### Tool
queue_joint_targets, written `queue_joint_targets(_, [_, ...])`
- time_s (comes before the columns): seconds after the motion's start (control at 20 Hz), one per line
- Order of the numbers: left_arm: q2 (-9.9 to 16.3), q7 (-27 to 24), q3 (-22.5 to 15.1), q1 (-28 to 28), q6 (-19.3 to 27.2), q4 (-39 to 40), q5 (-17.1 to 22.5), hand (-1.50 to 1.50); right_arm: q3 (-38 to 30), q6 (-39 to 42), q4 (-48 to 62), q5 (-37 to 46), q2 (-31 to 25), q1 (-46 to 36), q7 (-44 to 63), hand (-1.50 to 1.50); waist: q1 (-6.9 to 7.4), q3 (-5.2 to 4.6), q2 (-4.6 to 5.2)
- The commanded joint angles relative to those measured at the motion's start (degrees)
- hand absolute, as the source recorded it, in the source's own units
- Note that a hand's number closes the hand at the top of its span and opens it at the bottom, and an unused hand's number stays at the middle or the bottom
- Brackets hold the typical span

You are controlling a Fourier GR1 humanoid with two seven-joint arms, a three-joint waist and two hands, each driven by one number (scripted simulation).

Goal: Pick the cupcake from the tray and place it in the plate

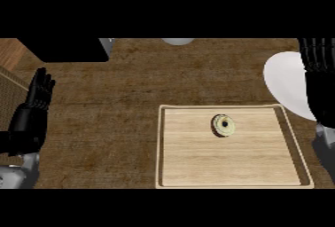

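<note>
A small cupcake [223, 125] with pale frosting and a dark centre sits on the far half of a light wooden tray [196, 168], right of the counter's middle. A white plate [285, 84] lies past the tray's far right corner. Its right side is hidden behind my right hand [321, 66], which comes up the right edge with straight fingers and holds nothing. My left hand [38, 95] rests open at the left edge, fingers up, well away from the tray.
A black box-like object [65, 49] stands at the far left of the brown counter [111, 133]. A pale round object [178, 41] shows at the far edge. A lighter wooden surface [12, 86] borders the left side.
</note>
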Motion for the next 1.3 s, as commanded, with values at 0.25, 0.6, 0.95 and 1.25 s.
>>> queue_joint_targets(0.25, [-4.02, 10.55, -5.7, 4.64, 0.5, 5.97, 0.14, 0.0, 8.95, 16.55, 1.17, -16.71, 4.89, 0.74, 13.36, 1.5, 2.01, -0.42, 2.08])
queue_joint_targets(0.6, [-6.7, 14.46, -7.69, 3.2, 1.15, 7.6, 0.13, 0.0, 10.47, -1.32, 9.92, 12.42, 1.01, 9.88, -3.02, 1.5, -0.25, -0.16, 1.93])
queue_joint_targets(0.95, [-6.96, 16.01, -6.76, 0.36, -0.11, 9.23, 0.12, 0.0, 10.11, 21.79, 17.3, 1.37, 0.4, 11.61, -19.14, -1.5, 0.72, -0.38, 1.49])
queue_joint_targets(1.25, [-9.26, 15.66, -9.59, 3.89, 1.74, 7.37, -2.25, 0.0, 11.56, 16.13, 18.38, 17.58, -8.95, 6.06, -14.29, -1.5, 1.1, -0.51, 1.12])
